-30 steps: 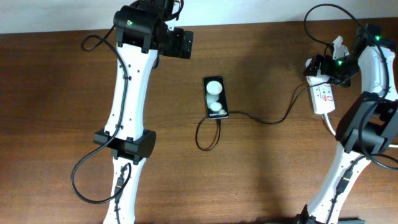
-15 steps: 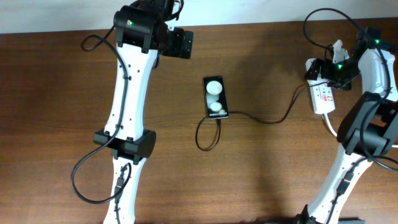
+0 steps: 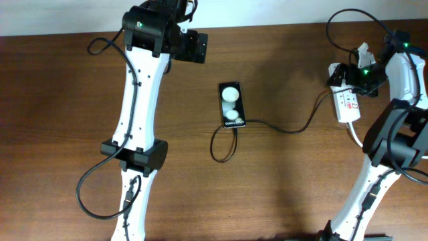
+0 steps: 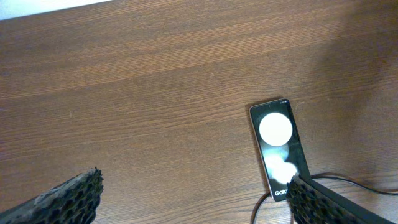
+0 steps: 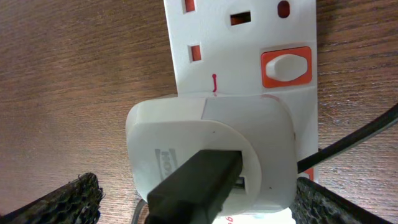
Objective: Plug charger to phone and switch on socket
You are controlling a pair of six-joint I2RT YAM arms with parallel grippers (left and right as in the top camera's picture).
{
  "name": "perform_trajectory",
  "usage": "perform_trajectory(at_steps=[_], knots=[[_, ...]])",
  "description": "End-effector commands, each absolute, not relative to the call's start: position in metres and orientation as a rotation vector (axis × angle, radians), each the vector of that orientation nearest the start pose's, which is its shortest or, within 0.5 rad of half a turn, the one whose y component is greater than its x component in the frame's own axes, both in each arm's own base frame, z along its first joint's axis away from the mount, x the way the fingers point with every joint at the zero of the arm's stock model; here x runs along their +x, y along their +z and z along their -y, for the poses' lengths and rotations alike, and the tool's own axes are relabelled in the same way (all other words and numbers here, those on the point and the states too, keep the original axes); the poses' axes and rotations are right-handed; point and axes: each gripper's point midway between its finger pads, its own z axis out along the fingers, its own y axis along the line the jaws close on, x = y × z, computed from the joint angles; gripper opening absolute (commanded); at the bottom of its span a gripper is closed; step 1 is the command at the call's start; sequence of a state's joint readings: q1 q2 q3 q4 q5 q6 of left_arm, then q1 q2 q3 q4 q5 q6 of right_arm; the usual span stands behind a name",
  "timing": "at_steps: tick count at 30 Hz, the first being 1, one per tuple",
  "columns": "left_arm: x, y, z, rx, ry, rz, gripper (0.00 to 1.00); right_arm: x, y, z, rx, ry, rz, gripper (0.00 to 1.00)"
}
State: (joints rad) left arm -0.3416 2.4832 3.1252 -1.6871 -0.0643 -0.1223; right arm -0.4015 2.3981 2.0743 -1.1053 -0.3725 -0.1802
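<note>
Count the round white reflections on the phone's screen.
2. The larger reflection sits at the phone's end opposite the white text; the smaller reflection lies beside that text.

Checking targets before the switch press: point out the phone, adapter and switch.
phone (image 3: 233, 105), overhead view, middle of its screen.
adapter (image 5: 252, 127), right wrist view, its white top face.
switch (image 5: 286, 66), right wrist view, white rocker in red frame.

In the left wrist view the small black glossy phone (image 4: 278, 147) loses its lower corner behind a mesh finger (image 4: 320, 202) of the left claw (image 4: 196, 205); the white oblong plastic socket strip (image 5: 242, 37) runs off the right wrist view's top edge.
</note>
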Motion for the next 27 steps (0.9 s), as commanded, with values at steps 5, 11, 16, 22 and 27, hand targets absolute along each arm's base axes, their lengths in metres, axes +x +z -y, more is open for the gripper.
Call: perform_trajectory(at_steps=[5,11,16,22,27], knots=[[0.484,0.272,0.158,0.275,-0.070,-2.565,0.99,0.489,0.027,0.048,0.117,0.875,-2.803,0.99],[0.484,0.272,0.158,0.275,-0.070,-2.565,0.99,0.488,0.035,0.038,0.056,0.966,-2.756,0.99],[0.484,0.272,0.158,0.275,-0.070,-2.565,0.99,0.486,0.025,0.052,0.116,0.856,-2.822,0.99],[0.484,0.272,0.158,0.275,-0.070,-2.565,0.99,0.477,0.013,0.108,0.416,0.599,-2.904,0.99],[0.484,0.272,0.158,0.275,-0.070,-2.565,0.99,0.481,0.032,0.133,0.464,0.562,-2.866,0.99]])
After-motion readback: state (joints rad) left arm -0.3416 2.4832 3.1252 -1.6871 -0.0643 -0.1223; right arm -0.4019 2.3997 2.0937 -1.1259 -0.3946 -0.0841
